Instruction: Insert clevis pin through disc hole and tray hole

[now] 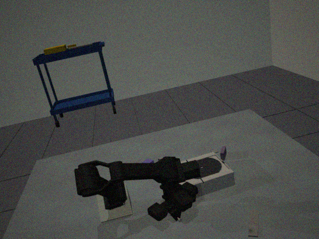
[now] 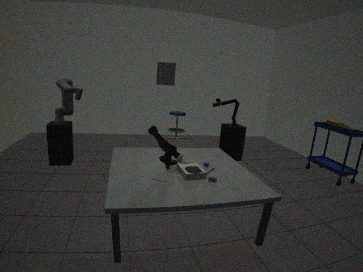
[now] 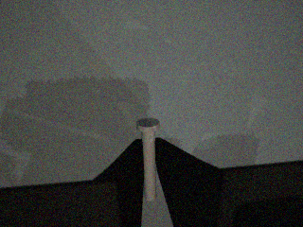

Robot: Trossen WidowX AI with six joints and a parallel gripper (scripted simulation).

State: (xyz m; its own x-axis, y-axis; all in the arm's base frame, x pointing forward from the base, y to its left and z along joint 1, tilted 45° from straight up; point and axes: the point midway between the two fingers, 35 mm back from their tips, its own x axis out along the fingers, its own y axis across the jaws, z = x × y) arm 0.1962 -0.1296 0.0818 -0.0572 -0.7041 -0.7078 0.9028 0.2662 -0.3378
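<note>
The clevis pin [image 3: 150, 163] is pinched between the fingers [image 1: 177, 218] [image 2: 167, 168]; they are closed on its shank, with the head sticking out past the tips in the wrist view. The landmark is the tray [image 1: 219, 181] [image 2: 195, 177]. The pin is beside the tray, on the arm-base side of its near long wall in the top view, and not over it; whether it touches the desk [image 1: 257, 144] [image 2: 187, 196] [image 3: 213, 61] I cannot tell. The disc [image 1: 210, 166] [image 2: 193, 169] lies inside the tray, its middle off to the side of the fingers.

The coming move turns on the pin's long axis: it runs along the fingers, head outward from the tips. Since the shank must enter first, the head probably has to end up above it, so this hold likely needs turning over or a regrasp before the pin goes across to the tray.
</note>
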